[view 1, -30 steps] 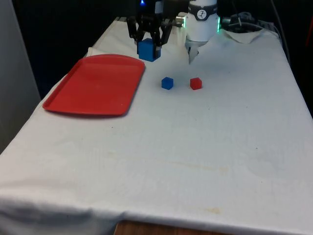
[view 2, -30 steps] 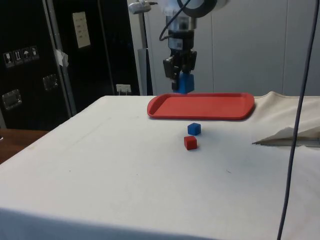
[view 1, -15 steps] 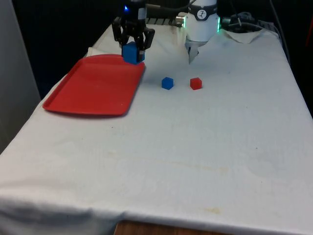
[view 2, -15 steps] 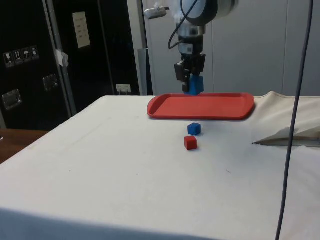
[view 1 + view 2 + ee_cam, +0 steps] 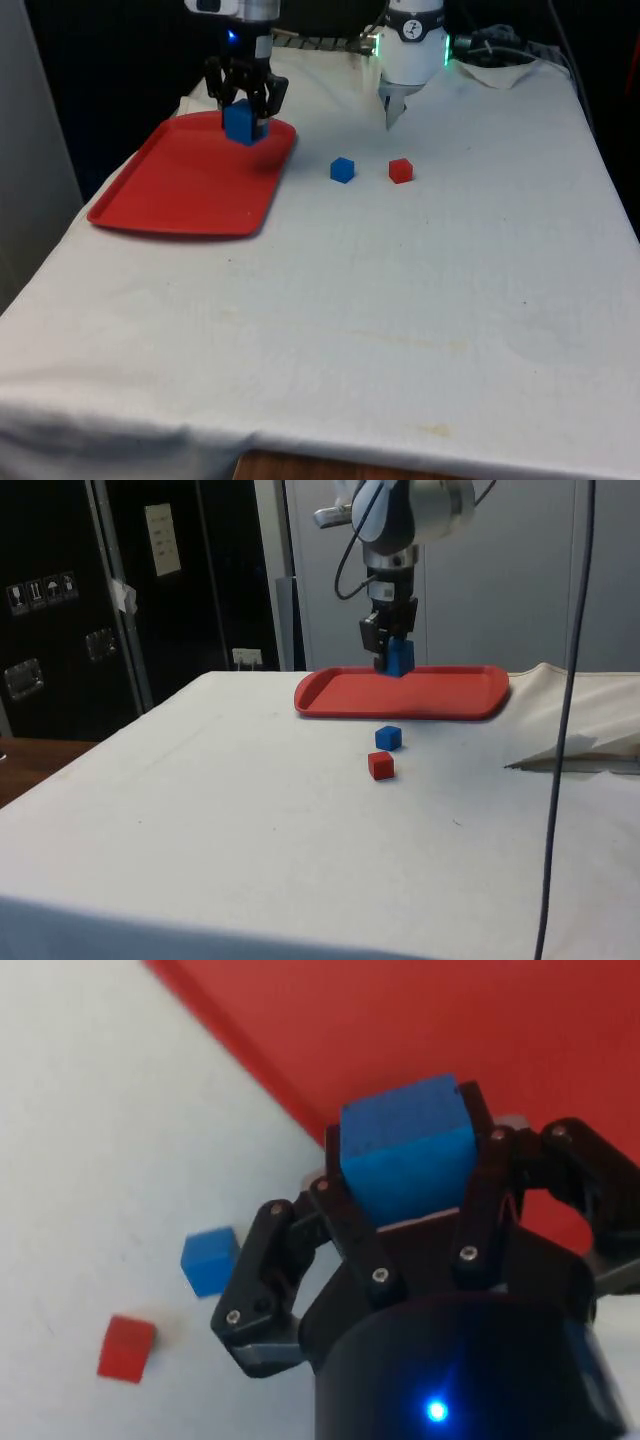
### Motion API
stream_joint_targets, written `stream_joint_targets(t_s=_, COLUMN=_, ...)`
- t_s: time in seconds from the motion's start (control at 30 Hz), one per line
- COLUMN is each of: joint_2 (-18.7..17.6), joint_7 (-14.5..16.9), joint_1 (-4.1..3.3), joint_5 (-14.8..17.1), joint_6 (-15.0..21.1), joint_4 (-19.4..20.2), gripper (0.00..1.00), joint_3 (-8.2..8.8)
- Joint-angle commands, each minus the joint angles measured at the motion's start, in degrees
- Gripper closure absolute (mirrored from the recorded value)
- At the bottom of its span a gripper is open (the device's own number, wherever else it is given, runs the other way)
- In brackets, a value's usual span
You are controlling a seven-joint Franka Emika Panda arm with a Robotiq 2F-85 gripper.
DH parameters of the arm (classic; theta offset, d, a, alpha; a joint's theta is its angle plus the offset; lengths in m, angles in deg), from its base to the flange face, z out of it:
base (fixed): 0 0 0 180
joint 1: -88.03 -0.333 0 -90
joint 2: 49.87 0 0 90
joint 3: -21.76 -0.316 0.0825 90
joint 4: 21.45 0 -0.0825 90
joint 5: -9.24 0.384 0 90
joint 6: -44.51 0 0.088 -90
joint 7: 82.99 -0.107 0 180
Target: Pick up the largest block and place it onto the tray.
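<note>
Two small blocks [image 5: 371, 170] on white cloth [image 5: 400, 300]; gripper [image 5: 243, 118] clasps large blue block [image 5: 241, 124] above tray [image 5: 190, 180].

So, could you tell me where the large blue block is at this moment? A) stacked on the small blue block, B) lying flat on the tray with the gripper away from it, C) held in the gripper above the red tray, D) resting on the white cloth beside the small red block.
C: the gripper is shut on the large blue block, held just above the red tray.
</note>
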Motion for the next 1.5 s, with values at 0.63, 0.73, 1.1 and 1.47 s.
stream_joint_targets(t_s=0.63, joint_2=-11.80, joint_7=18.62, joint_1=2.98, joint_5=21.14, joint_6=-1.78, joint_4=-7.96, gripper=1.00, joint_3=-2.18)
stream_joint_targets(t_s=0.73, joint_2=-14.61, joint_7=22.69, joint_1=3.78, joint_5=25.61, joint_6=-3.04, joint_4=-9.74, gripper=1.00, joint_3=-1.95)
stream_joint_targets(t_s=1.1, joint_2=-22.17, joint_7=33.23, joint_1=4.30, joint_5=37.76, joint_6=-8.08, joint_4=-15.07, gripper=0.97, joint_3=0.57)
stream_joint_targets(t_s=1.47, joint_2=-22.92, joint_7=34.55, joint_1=4.13, joint_5=39.13, joint_6=-9.68, joint_4=-15.81, gripper=0.02, joint_3=1.60)
